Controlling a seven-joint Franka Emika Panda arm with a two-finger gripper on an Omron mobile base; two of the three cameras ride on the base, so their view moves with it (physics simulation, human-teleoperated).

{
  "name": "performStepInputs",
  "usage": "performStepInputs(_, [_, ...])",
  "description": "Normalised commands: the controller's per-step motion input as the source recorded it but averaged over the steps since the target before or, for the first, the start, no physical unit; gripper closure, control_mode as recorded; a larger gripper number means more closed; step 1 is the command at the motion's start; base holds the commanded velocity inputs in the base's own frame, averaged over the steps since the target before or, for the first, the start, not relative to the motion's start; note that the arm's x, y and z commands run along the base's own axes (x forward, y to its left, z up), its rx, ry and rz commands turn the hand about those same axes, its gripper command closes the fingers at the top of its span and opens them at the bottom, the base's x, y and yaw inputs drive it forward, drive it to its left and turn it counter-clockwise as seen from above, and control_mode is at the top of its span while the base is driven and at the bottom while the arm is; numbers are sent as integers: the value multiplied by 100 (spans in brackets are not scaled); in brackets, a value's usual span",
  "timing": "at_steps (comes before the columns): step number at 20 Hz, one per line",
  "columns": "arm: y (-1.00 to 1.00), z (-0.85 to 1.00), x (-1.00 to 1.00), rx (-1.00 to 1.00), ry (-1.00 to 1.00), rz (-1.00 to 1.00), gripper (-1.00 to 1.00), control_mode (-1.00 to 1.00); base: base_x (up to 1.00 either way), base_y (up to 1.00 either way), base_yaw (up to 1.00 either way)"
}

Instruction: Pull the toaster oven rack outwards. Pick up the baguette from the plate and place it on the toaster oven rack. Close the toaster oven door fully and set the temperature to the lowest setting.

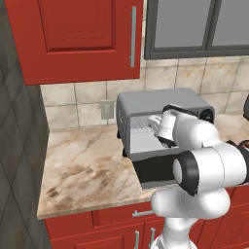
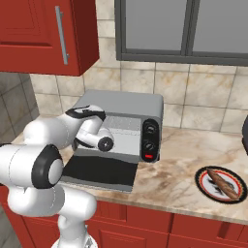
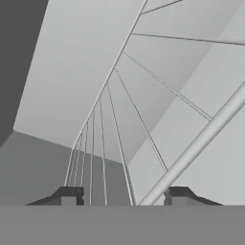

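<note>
The toaster oven (image 2: 127, 127) stood on the marble counter (image 1: 82, 165) against the tiled wall, its black control strip with two round knobs (image 2: 150, 136) and a red light at the right end of its front. The toaster oven door (image 2: 99, 172) lay folded down flat, its dark glass panel ending just short of the counter's front edge. The arm reached into the open cavity, with the gripper (image 3: 122, 197) inside the oven mouth.

In the hand view the two fingertips (image 3: 71, 195) stood apart on either side of the front bar of the toaster oven rack (image 3: 143, 119), whose thin wires ran away towards the cavity's rear. A gap showed between each tip and the bar, so no firm grip could be confirmed; whether the jaws were pressing on the bar could not be told.

The baguette (image 2: 223, 183) lay on a round dark-rimmed plate (image 2: 202, 184) on the counter, well to the right of the oven and apart from it. Red cabinets hung above and stood below the counter
</note>
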Motion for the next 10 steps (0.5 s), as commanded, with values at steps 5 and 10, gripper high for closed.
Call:
performStepInputs(5, [0, 0, 0, 0, 0, 0, 100, -100, 0, 0, 0])
performStepInputs(10, [0, 0, -1, 0, 0, 0, 100, -100, 0, 0, 0])
